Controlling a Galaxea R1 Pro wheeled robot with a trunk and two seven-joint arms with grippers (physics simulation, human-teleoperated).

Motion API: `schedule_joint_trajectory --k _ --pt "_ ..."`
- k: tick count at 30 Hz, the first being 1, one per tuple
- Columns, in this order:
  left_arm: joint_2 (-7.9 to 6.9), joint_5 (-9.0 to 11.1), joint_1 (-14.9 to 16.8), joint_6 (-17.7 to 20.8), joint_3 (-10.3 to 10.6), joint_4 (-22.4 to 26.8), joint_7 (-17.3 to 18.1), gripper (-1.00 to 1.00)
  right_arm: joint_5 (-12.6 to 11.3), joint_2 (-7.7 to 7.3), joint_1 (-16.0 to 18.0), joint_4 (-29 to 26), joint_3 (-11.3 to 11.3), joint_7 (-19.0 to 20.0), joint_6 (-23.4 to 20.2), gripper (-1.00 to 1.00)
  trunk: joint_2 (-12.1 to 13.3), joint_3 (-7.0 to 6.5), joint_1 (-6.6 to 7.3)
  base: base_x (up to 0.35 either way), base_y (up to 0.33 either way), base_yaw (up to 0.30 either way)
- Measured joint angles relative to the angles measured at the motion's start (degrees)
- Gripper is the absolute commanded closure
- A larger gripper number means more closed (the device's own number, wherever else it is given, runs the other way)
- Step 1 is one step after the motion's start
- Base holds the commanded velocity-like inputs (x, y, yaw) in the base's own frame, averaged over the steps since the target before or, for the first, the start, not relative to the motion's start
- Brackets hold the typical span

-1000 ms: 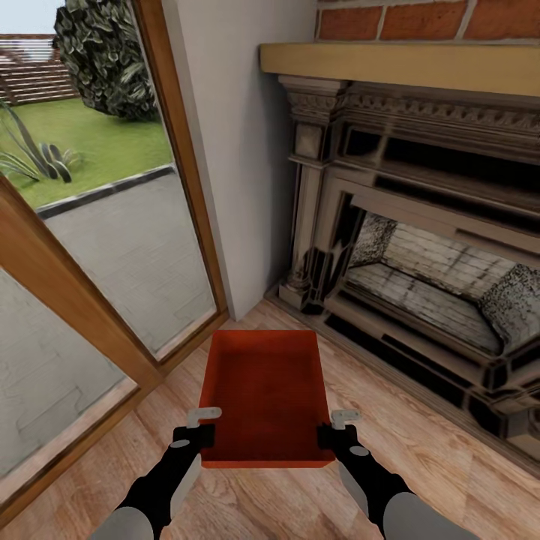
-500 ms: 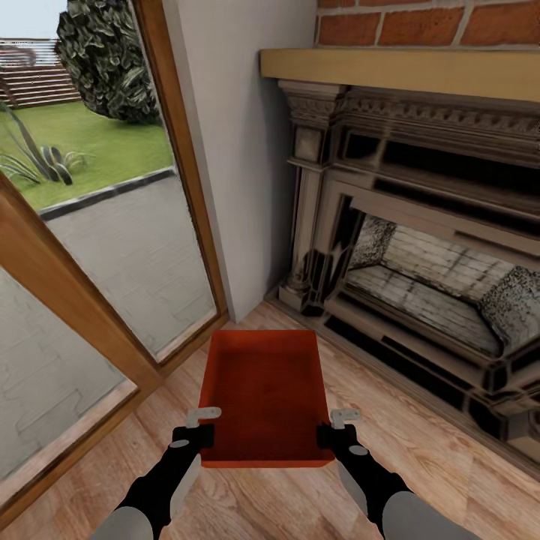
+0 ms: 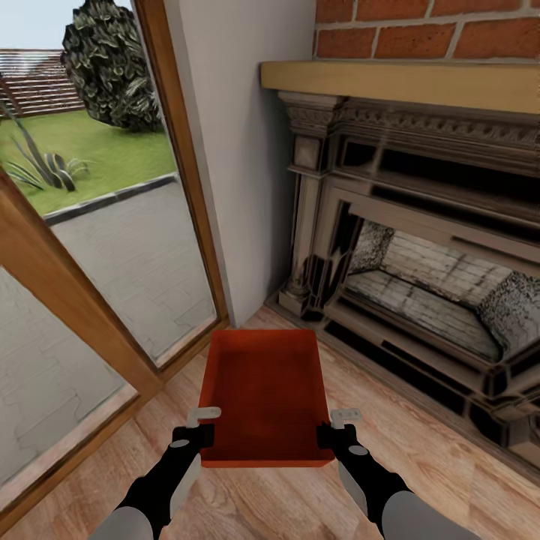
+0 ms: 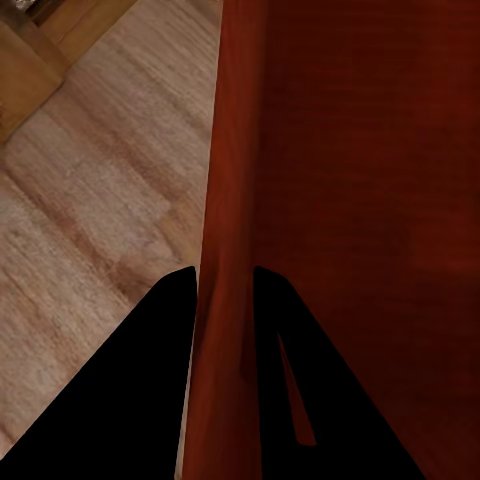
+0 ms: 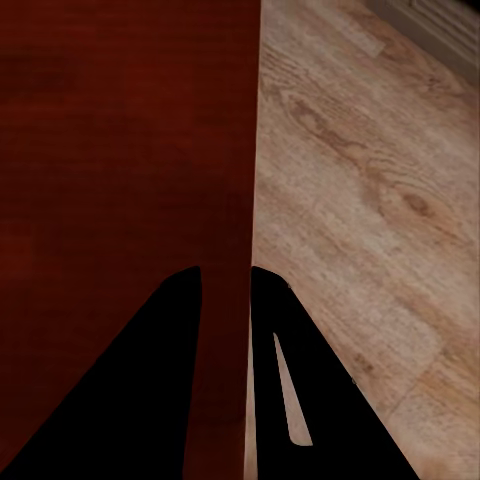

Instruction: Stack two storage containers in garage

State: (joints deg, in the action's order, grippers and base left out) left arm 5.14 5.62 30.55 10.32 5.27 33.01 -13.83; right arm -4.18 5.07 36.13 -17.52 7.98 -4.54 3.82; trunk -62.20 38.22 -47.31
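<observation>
Storage container [image 3: 262, 394]: red-orange rectangular open-top bin, plain smooth walls, inside empty and evenly dark red; held level over the wood-plank floor [image 3: 420, 465], just in front of the fireplace [image 3: 420, 262], its far end toward the grey wall strip [image 3: 240, 150] left of the fireplace; its near wall sits between the two arms.

Left gripper [image 3: 201, 426]: clamped on the container's left wall near the near corner; in the left wrist view the two dark fingers [image 4: 150, 400] straddle the red wall [image 4: 225, 250], one inside and one outside, jaws closed onto it. Right gripper [image 3: 336, 427]: same hold on the right wall; in the right wrist view its fingers [image 5: 150, 390] pinch the wall edge [image 5: 248, 150], planks outside.

Hard to read: the container's underside is hidden, so its clearance from the planks cannot be judged; fingertips in the head view are mostly covered by pale brackets; fireplace cut off at the right edge; brick [image 3: 427, 22] above the mantel [image 3: 397, 82] cut off at the top; second container not identifiable.

Versus one second ago: mantel, brick and the glass door [image 3: 97, 247] left of the fireplace sit lower in the head view, so the camera has tilted; container and both grips unchanged relative to the arms.
</observation>
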Motion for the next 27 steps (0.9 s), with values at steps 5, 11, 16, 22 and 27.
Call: schedule_joint_trajectory --k 5,11,16,22,27 --pt "0.01 0.0 0.0 0.0 0.0 0.0 0.0 1.0 -0.1 -0.03 0.0 0.0 0.1 0.0 0.0 1.0 0.0 -0.45 0.0 0.0 0.0 0.0" --pt "0.01 0.0 0.0 0.0 0.0 0.0 0.0 1.0 -0.3 -0.05 0.0 0.0 0.2 0.0 0.0 1.0 0.0 -1.0 0.0 0.0 0.0 0.0" --pt "0.03 0.0 0.0 0.0 0.0 -0.1 0.0 1.0 -0.3 -0.07 0.0 0.0 0.2 0.0 0.0 1.0 0.0 -1.45 0.0 0.0 0.0 0.0" --pt "-0.02 0.4 0.0 -0.7 0.1 -0.7 0.1 1.0 -0.3 -0.06 0.0 0.0 0.6 -0.2 0.0 1.0 0.0 -1.99 0.0 0.0 0.0 0.0" --pt "-0.03 0.3 0.0 -0.5 0.1 -0.5 0.1 1.0 -0.3 -0.04 0.0 0.0 0.5 -0.2 0.0 1.0 0.0 -2.45 0.0 0.0 0.0 0.0"
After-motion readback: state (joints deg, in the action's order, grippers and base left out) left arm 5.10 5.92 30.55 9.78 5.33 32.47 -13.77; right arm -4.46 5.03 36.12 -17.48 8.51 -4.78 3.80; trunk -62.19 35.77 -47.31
